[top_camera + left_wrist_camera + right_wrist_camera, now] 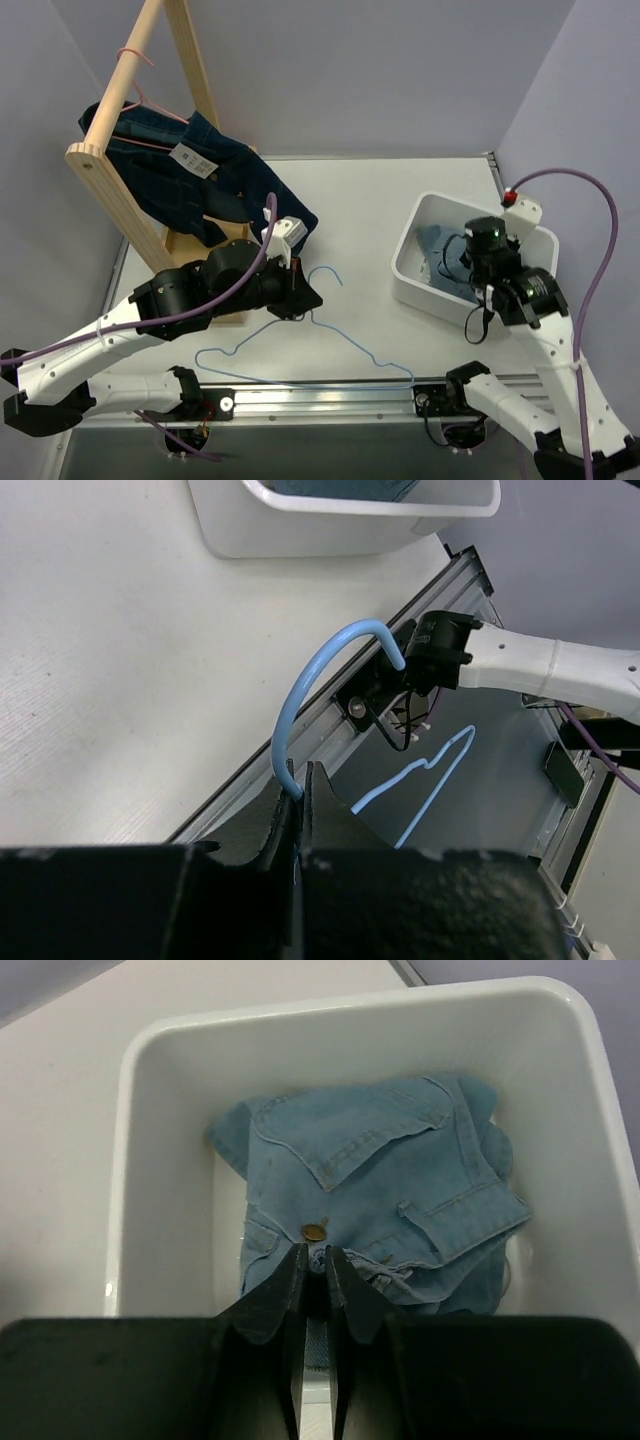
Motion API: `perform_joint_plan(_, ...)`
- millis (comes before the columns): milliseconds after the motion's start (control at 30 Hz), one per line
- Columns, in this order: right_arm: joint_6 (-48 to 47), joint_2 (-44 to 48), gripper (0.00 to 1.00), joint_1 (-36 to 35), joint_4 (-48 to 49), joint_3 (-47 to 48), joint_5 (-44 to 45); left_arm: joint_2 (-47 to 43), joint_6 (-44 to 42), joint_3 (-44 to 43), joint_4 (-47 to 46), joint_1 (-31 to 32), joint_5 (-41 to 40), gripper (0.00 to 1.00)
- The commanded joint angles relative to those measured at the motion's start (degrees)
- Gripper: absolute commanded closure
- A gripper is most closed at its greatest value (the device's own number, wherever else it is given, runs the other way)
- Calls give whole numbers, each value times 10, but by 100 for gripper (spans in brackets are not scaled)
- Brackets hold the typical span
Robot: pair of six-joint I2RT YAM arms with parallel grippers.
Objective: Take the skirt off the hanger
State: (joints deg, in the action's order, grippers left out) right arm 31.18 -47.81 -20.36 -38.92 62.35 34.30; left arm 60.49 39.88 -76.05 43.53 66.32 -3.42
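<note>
The light blue denim skirt (400,1170) lies crumpled inside the white bin (160,1040), off the hanger. My right gripper (315,1255) is above the bin (420,290), shut and empty, over the skirt (437,245) near its brass button. The thin blue wire hanger (345,337) is bare and hangs low over the table at front centre. My left gripper (305,298) is shut on its neck just below the hook. In the left wrist view the hook of the hanger (300,685) curves up out of the left gripper (300,785).
At the back left a wooden rack (110,190) carries a dark denim garment (200,175) on a pink hanger (140,95). An aluminium rail (320,400) runs along the table's near edge. The right arm's base (540,665) sits by that rail.
</note>
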Motion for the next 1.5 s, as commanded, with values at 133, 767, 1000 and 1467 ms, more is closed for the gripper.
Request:
perform_joint_plan(133, 35, -114, 41, -3, -60, 71, -70, -1, -17, -55, -2, 3, -25, 98)
perform_joint_plan(767, -103, -8, 7, 0, -7, 89, -431, 22, -92, -151, 63, 0, -75, 98)
perform_joint_plan(1000, -125, 46, 19, 0, 38, 60, -687, 61, -129, -235, 74, -58, -20, 98)
perform_joint_plan(1467, -73, 115, 30, 0, 110, -12, -886, 67, -138, -300, 102, -137, 50, 98)
